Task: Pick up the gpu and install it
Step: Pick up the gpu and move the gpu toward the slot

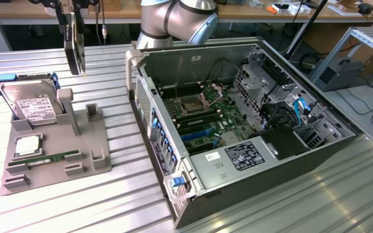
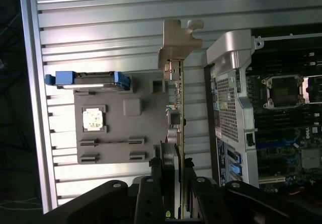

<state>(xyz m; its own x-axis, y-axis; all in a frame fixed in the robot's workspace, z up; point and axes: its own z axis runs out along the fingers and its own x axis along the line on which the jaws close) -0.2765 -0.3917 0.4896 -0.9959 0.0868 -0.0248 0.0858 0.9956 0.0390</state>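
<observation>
The gpu (image 1: 74, 43), a thin dark card, hangs on edge high above the ribbed table, behind the grey parts holder (image 1: 57, 170). My gripper (image 1: 74, 7) is shut on its upper edge. In the wrist view the gpu (image 2: 177, 108) runs edge-on away from my gripper (image 2: 173, 171), with its silver bracket (image 2: 177, 40) at the far end and a finger (image 2: 156, 173) pressed on each face. It hovers between the holder (image 2: 126, 133) and the open computer case (image 2: 229, 83), touching neither. The case's motherboard (image 1: 203, 116) lies exposed, with slots near the middle.
The holder carries a hard drive (image 1: 34, 104) in a blue-edged bracket, a processor chip (image 1: 27, 145) and a green memory stick (image 1: 50, 158). The robot arm's base (image 1: 173, 22) stands behind the case (image 1: 238, 121). Benches and cables line the back of the room.
</observation>
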